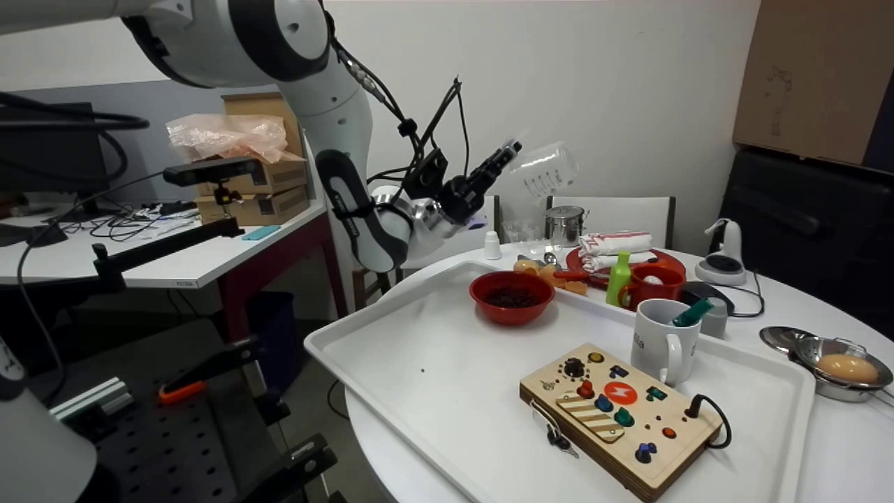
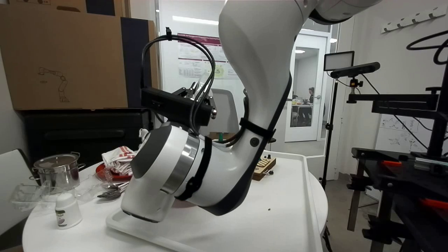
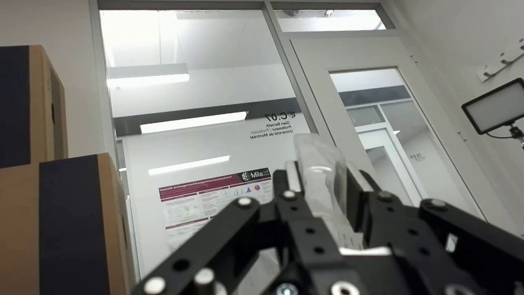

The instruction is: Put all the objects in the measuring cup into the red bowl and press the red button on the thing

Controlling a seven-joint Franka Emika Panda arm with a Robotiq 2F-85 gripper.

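"One measuring cup (image 1: 548, 171): where is it?"

"In an exterior view it hangs tilted, at half past twelve from the red bowl (image 1: 513, 316) and apart from it, the tool (image 1: 513, 149) clamped on it. Small dark pieces (image 1: 512, 298) lie in the bowl."

"How should it handle?"

"Light and stiff, I'd judge, probably plastic; smooth walls may slip, and a hard squeeze could crack them. The wooden board (image 1: 635, 409), between four and five o'clock from the bowl, looks rigid and heavier: press what I take for the red button (image 1: 585, 388), no grip needed."

"Does the arm (image 2: 224, 175) block anything?"

"In an exterior view it hides most of the cup; only a pale bit shows, at eleven o'clock from the view's centre."

"Where is the hold?"

"In the wrist view the pads (image 3: 293, 176) stand either side of a translucent part, toward four o'clock from the centre. Handle or wall, I cannot tell; I'd favour the handle, pads flat."
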